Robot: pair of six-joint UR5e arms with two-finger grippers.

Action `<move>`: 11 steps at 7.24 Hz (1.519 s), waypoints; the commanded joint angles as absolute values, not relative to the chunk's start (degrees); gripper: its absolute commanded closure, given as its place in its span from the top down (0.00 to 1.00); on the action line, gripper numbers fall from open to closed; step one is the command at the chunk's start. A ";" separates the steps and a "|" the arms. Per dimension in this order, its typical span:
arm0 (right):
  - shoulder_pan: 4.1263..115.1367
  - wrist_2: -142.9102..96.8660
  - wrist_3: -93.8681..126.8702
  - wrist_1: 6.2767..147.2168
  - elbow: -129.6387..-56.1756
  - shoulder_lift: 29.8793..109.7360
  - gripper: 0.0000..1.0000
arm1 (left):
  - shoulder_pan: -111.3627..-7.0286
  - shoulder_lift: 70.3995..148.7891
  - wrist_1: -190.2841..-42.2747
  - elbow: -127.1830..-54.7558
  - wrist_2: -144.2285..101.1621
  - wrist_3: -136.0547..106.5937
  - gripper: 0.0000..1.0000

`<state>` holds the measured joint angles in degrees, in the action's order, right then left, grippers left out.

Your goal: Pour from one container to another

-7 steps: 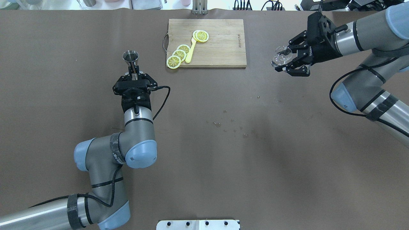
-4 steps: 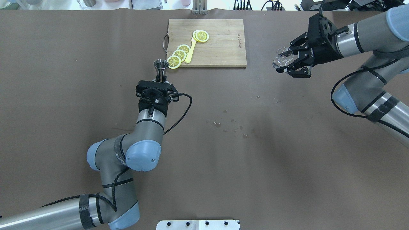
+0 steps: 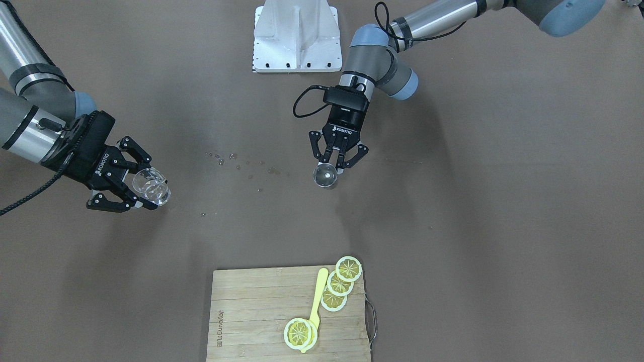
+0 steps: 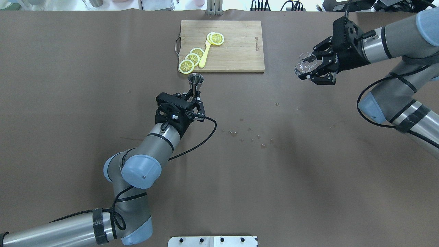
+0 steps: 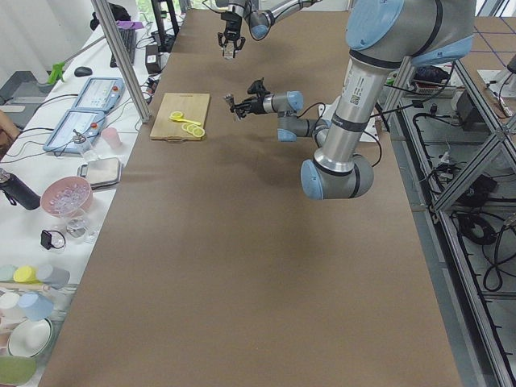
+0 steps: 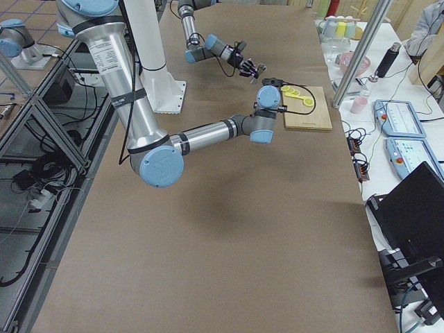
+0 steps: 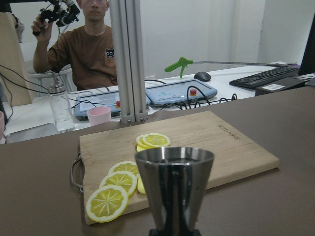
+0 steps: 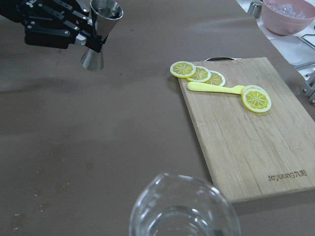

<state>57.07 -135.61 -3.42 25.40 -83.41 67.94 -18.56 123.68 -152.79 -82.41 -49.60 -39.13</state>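
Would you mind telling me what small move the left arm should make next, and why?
Probably carry the jigger toward the robot's right, nearer the glass. The left end effector holds the jigger upright by the cutting board's near edge, while the right end effector holds the glass well off to the side, too far apart for pouring.

Silver jigger, yellow lemon slices

One jigger, one glass, one board; on the board, one yellow utensil and at least four lemon slices.
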 commanded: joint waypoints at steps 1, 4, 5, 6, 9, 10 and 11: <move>57.13 -135.53 -3.43 25.40 -83.50 68.03 0.00 | -18.54 124.71 -161.23 -80.08 -55.25 -32.28 0.00; 57.39 -135.53 -3.43 25.40 -83.50 68.20 0.00 | -18.72 124.98 -168.29 -79.28 -63.96 -27.54 0.00; 57.91 -135.88 -3.43 25.40 -83.58 68.20 0.00 | -18.63 124.98 -168.66 -79.63 -64.85 -25.42 0.00; 58.79 -136.14 -3.43 25.49 -84.28 68.38 0.00 | -18.63 124.98 -168.66 -79.63 -64.95 -25.14 0.00; 58.89 -136.32 -3.51 25.40 -85.95 71.18 0.00 | -18.98 125.59 -172.17 -80.24 -69.75 -17.87 0.00; 58.89 -136.23 -4.30 25.40 -86.31 71.54 0.00 | -18.98 126.20 -172.44 -80.24 -71.35 -13.32 0.00; 58.54 -136.14 -4.31 26.18 -87.61 71.46 0.00 | -18.90 127.26 -172.44 -79.98 -71.80 -10.57 0.00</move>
